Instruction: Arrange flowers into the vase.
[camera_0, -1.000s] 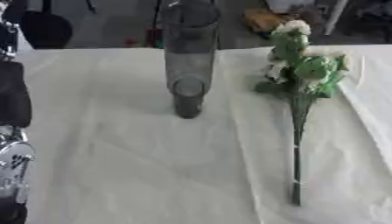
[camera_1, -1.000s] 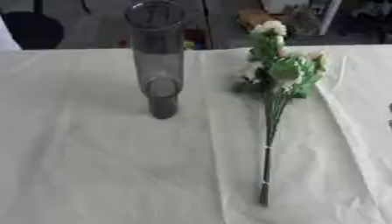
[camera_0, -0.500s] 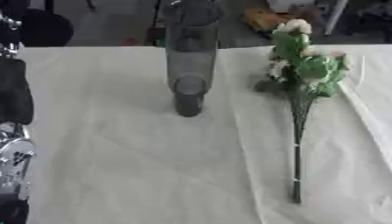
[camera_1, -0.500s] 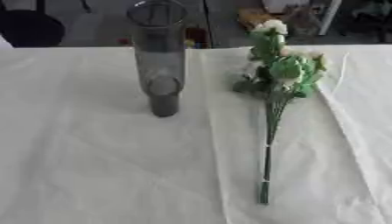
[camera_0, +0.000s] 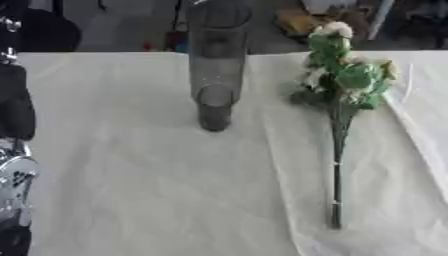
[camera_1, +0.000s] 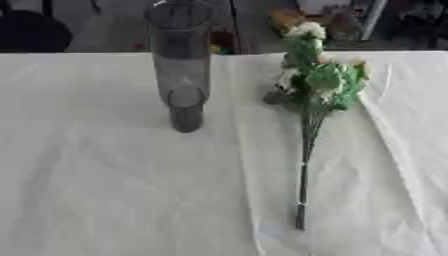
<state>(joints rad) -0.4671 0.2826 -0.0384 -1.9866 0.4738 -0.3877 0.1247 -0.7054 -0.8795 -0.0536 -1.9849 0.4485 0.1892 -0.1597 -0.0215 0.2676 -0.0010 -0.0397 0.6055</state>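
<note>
A tall, dark, see-through glass vase (camera_1: 179, 65) stands upright at the table's middle back, with nothing in it. To its right a bunch of flowers (camera_0: 343, 80) lies flat on the white cloth, white and green heads toward the far edge. Its long stem (camera_0: 336, 180) points toward the near edge. Black and silver parts of my left arm and hand (camera_0: 12, 180) show at the left edge of the left eye view, well away from the vase and the flowers. My right hand shows in neither view.
A white cloth (camera_1: 114, 190) with creases covers the table. Beyond the far edge are a dark round shape (camera_1: 31, 32) at the left and cluttered things on the floor (camera_1: 328, 17).
</note>
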